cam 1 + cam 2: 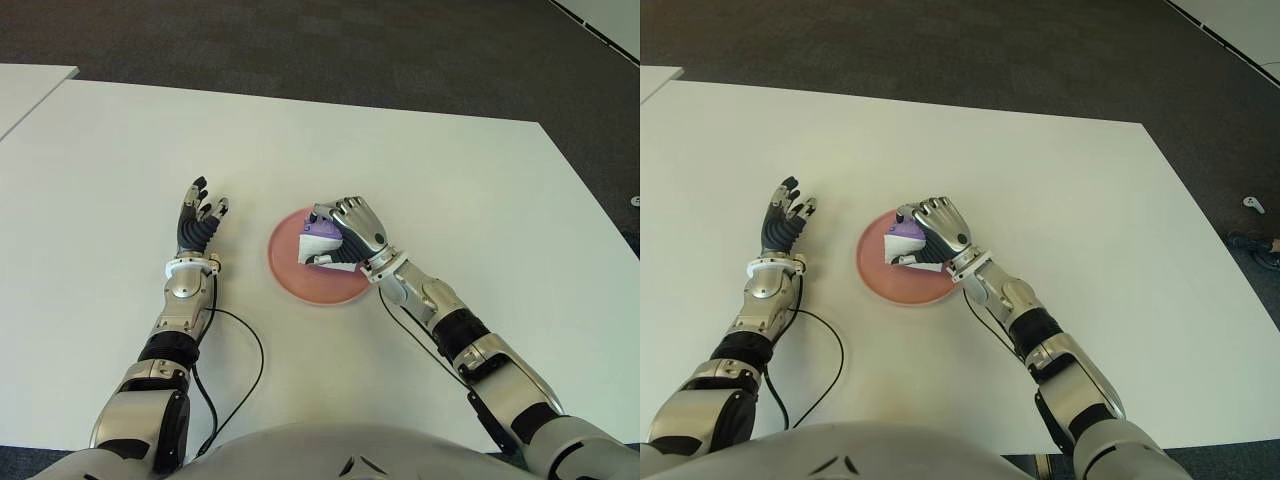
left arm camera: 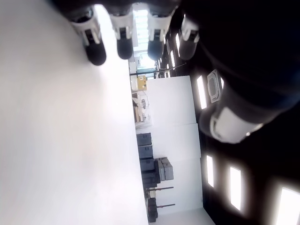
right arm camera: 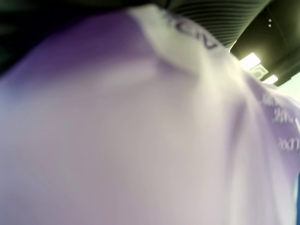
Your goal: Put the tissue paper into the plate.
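Tissue paper, half hidden by right hand, over plate.

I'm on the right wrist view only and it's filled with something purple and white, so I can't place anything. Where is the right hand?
Observer: The right hand is over the pink plate, closed around the tissue paper.
Operator: Is the pack already resting on the plate?
Observer: Cannot tell; the eye views show it inside the plate's outline, in the hand's grasp.
Operator: Is the left hand in the way?
Observer: No. The left hand shows left of the plate, apart from it, fingers spread and holding nothing.
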`<state>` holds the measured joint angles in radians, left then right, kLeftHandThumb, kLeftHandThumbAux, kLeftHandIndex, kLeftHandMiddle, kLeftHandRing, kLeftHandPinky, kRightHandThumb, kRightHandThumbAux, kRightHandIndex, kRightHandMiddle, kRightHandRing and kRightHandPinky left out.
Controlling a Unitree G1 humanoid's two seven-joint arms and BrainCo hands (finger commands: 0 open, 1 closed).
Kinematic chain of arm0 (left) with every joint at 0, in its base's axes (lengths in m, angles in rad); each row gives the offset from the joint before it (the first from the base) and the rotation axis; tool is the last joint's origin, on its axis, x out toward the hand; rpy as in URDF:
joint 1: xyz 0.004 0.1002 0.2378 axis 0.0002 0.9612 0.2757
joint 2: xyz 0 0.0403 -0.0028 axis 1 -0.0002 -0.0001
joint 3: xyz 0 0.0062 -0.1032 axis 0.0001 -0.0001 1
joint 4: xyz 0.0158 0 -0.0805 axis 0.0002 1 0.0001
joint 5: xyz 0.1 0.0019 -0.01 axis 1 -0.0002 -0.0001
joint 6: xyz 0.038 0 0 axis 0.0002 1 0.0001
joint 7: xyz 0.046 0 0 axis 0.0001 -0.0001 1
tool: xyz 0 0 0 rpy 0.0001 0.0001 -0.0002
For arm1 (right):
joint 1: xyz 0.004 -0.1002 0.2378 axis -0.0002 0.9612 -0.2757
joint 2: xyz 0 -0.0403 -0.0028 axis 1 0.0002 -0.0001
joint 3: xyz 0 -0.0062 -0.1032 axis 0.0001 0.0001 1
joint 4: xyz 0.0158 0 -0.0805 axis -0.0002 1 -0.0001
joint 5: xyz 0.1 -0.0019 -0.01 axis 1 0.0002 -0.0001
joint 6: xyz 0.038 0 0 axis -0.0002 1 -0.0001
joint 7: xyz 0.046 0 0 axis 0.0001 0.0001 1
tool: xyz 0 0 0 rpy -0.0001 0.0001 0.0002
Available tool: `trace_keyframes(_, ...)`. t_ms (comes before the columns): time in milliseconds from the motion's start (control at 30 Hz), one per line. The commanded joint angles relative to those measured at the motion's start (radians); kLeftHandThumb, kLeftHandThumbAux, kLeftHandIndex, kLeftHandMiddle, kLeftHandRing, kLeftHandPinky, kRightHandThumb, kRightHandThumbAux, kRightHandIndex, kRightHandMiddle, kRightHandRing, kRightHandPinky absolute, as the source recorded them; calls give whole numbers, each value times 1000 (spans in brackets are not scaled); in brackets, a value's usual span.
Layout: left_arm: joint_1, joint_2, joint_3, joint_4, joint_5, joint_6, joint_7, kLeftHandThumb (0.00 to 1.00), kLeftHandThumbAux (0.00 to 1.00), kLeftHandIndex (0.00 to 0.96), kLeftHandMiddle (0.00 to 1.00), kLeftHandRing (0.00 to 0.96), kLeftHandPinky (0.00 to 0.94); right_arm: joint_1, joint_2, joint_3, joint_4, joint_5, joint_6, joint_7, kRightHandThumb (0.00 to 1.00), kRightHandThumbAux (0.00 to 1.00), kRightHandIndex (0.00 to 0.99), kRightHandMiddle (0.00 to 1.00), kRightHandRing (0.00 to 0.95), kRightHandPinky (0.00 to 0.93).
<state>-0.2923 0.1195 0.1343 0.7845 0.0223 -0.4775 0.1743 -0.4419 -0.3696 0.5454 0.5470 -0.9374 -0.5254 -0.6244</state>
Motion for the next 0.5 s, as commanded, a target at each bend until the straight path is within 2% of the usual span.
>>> trace_keyframes(33, 37, -4, -9, 8, 12, 30, -4, 191, 612, 32, 42, 42, 81, 18, -3, 28, 48, -10, -11, 13, 753, 703, 444, 781, 794, 802)
trace_keyframes(100, 37, -5, -7, 7, 12, 28, -3, 192, 613, 31, 42, 43, 86, 18, -5, 31, 51, -11, -13, 12, 753, 703, 444, 778, 792, 799)
trace_keyframes(200, 37, -7, -3, 7, 10, 23, -1, 196, 627, 35, 46, 50, 97, 19, -8, 37, 51, -16, -11, 9, 825, 682, 426, 609, 771, 771)
trace_keyframes(267, 37, -8, -3, 7, 10, 21, 0, 198, 635, 38, 49, 54, 102, 20, -10, 40, 50, -19, -10, 5, 841, 677, 422, 568, 764, 765)
trace_keyframes(500, 35, -9, -3, 11, 12, 20, 2, 196, 652, 40, 55, 63, 109, 23, -17, 57, 55, -36, -8, -23, 857, 671, 421, 525, 745, 746)
